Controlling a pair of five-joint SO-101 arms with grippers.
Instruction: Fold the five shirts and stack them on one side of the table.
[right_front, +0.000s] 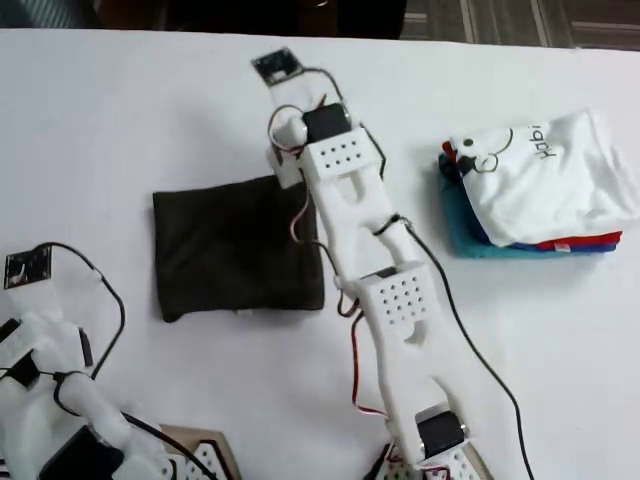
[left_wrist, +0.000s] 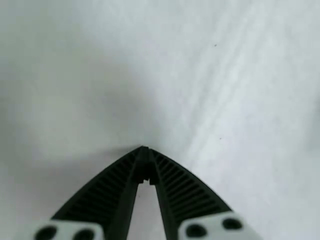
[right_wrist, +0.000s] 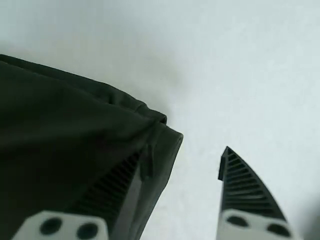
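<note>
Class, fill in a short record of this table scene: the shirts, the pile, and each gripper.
Unstacked: black shirt, folded, flat on the table, apart from the stack.
Pile: white shirt on top; red, blue and teal edges beneath.
Right arm: right gripper open, one finger against the black shirt's edge.
Left arm: left gripper shut over bare table.

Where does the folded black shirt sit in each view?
High view: black shirt left of centre, beside the outstretched right arm.
Left wrist view: white table beyond shut jaws.
Right wrist view: the shirt's corner between open jaws.
Shared landmark: the white table.
</note>
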